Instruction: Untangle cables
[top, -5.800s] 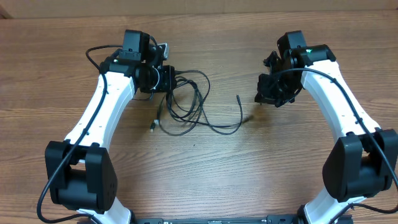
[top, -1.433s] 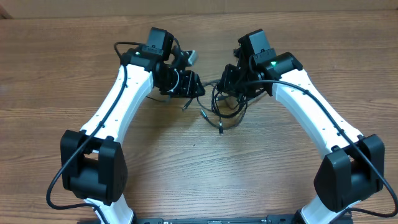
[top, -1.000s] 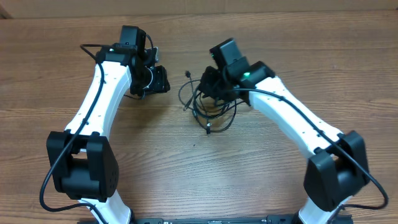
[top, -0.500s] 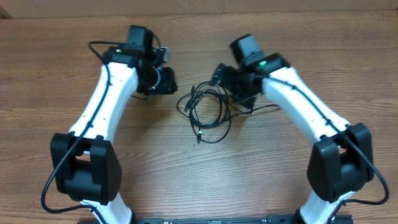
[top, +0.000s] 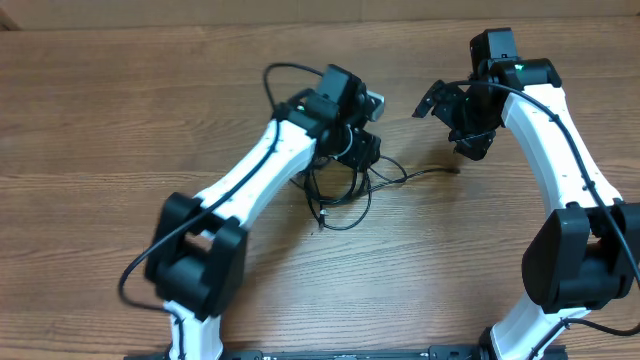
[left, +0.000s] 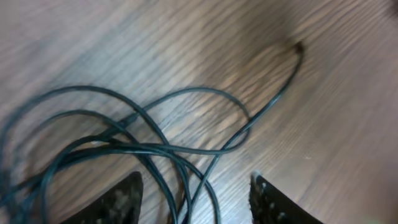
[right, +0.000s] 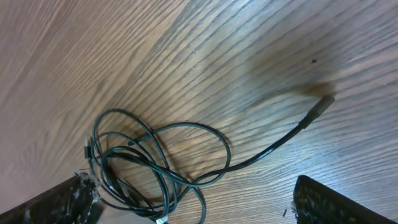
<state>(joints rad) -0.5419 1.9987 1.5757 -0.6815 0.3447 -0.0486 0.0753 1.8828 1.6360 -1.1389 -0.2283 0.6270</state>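
Your left hand (left: 196, 200) hangs low over the cables (left: 155, 149) with its fingers apart. Several strands run between them, and nothing is pinched. Your right hand (right: 196, 202) is spread wide and empty, and sits well off to the right of the heap.

The cables lie on the worktop (top: 100, 120) as one loose knot of overlapping loops, just below and beside the left hand. One long tail runs out to the right and ends in a plug end (right: 322, 102) near the right hand.

Expect these cords to be very light, thin and limp. They will not hold a shape, and a pull on one strand will likely drag the whole heap along rather than free it. The round jacket looks smooth, so a loose pinch may slip.

The tail is your best hold: grip it a little behind the plug, where only one strand lies on bare wood. Pin the crossing loops with the left hand while you draw the tail away slowly, and avoid closing on several strands together.
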